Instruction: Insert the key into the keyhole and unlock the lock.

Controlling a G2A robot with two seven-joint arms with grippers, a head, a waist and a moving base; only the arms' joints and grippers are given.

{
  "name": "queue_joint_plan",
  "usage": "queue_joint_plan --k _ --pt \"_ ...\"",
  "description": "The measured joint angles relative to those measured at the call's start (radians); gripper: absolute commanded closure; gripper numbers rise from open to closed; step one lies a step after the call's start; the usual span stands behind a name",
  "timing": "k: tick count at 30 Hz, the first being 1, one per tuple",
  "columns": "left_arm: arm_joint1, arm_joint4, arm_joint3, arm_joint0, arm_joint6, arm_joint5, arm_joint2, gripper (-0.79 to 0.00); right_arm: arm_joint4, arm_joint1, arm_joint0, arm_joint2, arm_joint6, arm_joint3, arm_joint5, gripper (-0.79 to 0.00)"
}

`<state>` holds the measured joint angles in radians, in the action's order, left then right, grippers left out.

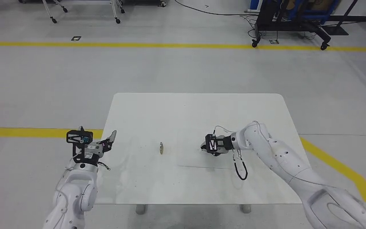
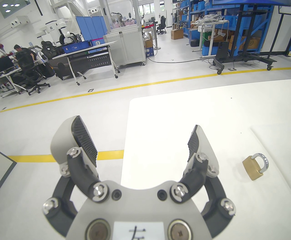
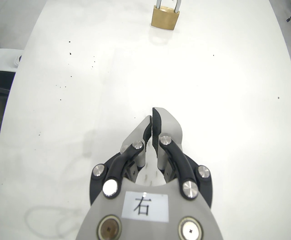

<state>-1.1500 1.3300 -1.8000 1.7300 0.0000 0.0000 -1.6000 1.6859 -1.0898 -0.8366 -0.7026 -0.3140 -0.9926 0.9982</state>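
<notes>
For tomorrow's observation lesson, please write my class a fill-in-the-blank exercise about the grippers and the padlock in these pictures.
1. The left gripper is ____.
2. The right gripper is ____.
3. The padlock rests on the white ____, between the two grippers.
Missing words: open; shut; table.

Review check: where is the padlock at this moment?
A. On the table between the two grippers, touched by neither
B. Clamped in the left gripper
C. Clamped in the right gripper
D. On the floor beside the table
A: the padlock rests on the white table, clear of both the open left gripper and the shut right gripper.
</notes>
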Motion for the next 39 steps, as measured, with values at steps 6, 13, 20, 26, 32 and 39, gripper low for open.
queue_joint_plan --k 6,13,20,26,32,39 --pt "0.0 0.0 0.0 0.0 0.0 0.0 0.0 -0.785 0.011 0.042 -0.053 -0.076 -0.057 -0.078 -0.049 0.0" --pt "0.0 0.0 0.0 0.0 0.0 0.0 0.0 -0.785 0.019 0.107 -0.164 -0.211 -0.298 -0.178 -0.101 0.0" --pt "0.0 0.0 0.0 0.0 0.0 0.0 0.0 -0.785 0.04 0.127 -0.203 -0.243 -0.423 -0.183 -0.103 0.0" --pt "0.0 0.0 0.0 0.0 0.0 0.0 0.0 -0.785 0.04 0.127 -0.203 -0.243 -0.421 -0.183 -0.103 0.0" --pt "-0.004 0.021 -0.021 -0.016 0.015 0.014 0.028 -0.785 0.023 0.121 -0.209 -0.23 -0.402 -0.19 -0.109 0.0" --pt "-0.017 -0.367 0.047 -0.164 -0.176 -0.293 0.131 -0.785 -0.089 0.072 -0.138 -0.151 -0.388 -0.115 -0.091 0.0"
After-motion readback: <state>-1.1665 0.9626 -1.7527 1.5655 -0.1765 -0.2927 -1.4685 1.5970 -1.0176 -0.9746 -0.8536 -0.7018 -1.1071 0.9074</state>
